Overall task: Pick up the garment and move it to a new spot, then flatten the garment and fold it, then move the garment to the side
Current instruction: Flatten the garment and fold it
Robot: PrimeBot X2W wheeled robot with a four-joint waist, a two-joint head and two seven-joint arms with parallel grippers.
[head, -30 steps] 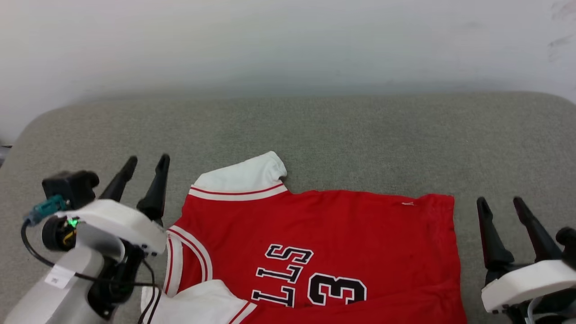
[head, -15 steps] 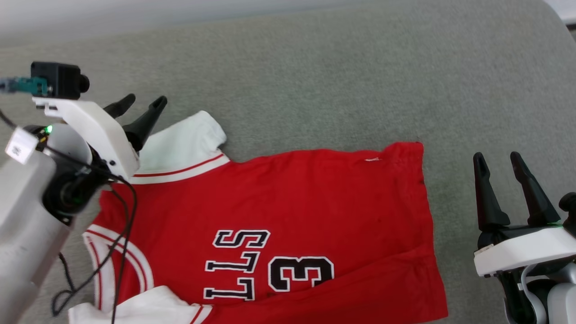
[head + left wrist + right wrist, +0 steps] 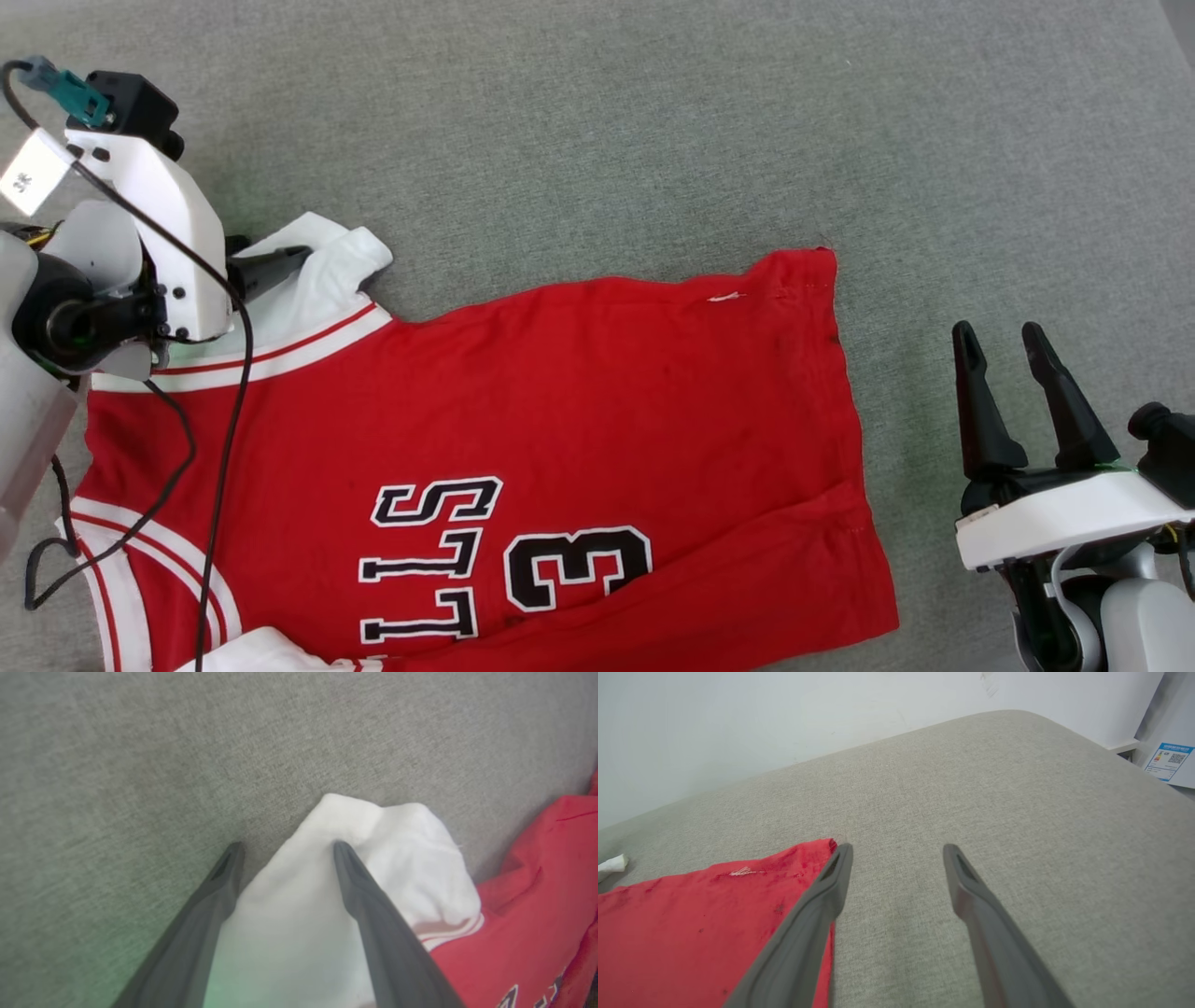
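Garment (image 3: 579,401) is lying spread but unfolded on cushion (image 3: 653,121); left hand (image 3: 287,845), wide, is straddling white sleeve (image 3: 397,868) edge, right hand (image 3: 997,331) is hovering wide beside hem (image 3: 851,429).

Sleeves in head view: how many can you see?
2. One white sleeve of the garment lies at the upper left, by the open left end effector; the other sleeve is at the bottom-left edge, partly cut off.

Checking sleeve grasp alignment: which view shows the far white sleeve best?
Left wrist view: the white sleeve lies large and central, one finger of the open left hand over it, one beside it. Head view: partly behind that hand. Right wrist view: a tiny white bit at its left edge, probably it.
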